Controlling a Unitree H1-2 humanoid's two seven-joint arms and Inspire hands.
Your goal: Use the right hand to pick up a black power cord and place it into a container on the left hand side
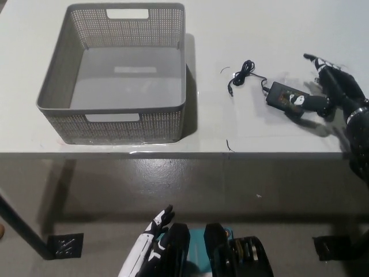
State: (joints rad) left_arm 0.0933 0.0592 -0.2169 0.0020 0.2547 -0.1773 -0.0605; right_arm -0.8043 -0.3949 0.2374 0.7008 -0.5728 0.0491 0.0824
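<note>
I see my right hand [330, 86] spread apart over the power cord [283, 96]; left hand [151, 236] rests low, its state unclear.

A white table [115, 147] stands on a grey-green floor [173, 184], casting shadow beneath.

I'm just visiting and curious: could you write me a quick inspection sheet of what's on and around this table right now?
Surface: white table, small dark marks near its front edge.
Job's things: black power cord with adapter brick, right of the grey basket; basket empty.
Clutter: nothing seen.
Hands: right hand open, at the brick's right end; left hand low, below the table.
Cables: thin lead coiled left of the brick.
Surroundings: grey floor, table leg.
</note>
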